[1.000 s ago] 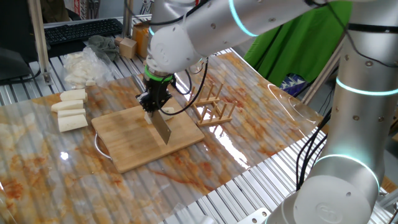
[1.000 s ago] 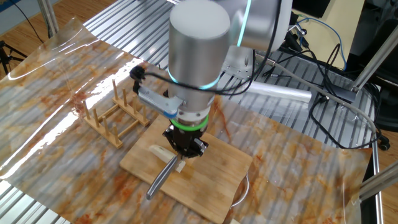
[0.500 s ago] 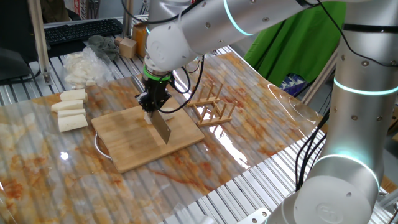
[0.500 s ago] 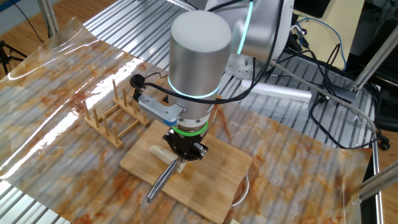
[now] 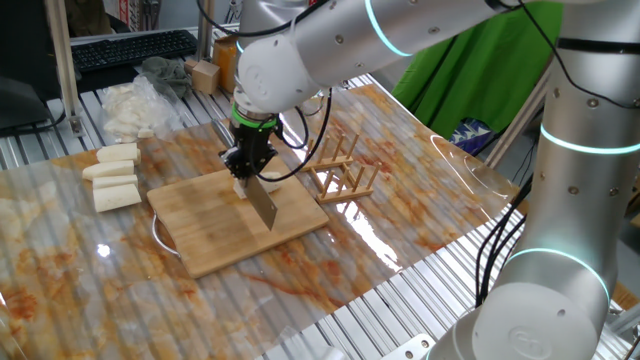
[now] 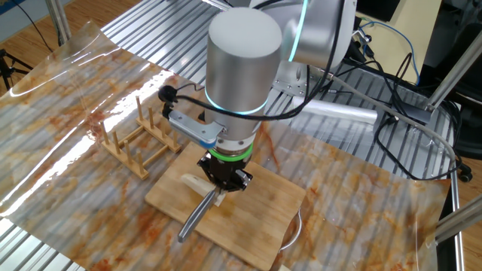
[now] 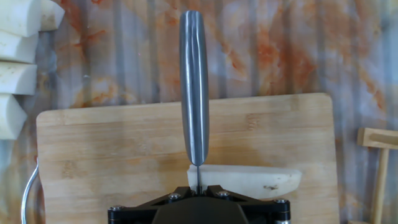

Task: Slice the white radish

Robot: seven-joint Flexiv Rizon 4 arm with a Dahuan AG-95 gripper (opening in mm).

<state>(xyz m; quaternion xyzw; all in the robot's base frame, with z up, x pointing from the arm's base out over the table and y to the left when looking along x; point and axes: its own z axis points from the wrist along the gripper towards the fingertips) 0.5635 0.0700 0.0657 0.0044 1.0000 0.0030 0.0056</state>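
The end effector (image 5: 244, 172) pinches a knife (image 7: 194, 93), blade down. It stands over the white radish (image 7: 249, 181) on the cutting board (image 5: 205, 225), ready for slicing.

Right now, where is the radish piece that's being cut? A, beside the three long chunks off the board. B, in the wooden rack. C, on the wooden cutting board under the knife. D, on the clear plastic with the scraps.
C: in the hand view the white radish lies on the cutting board, directly beneath the knife held in the shut tool.
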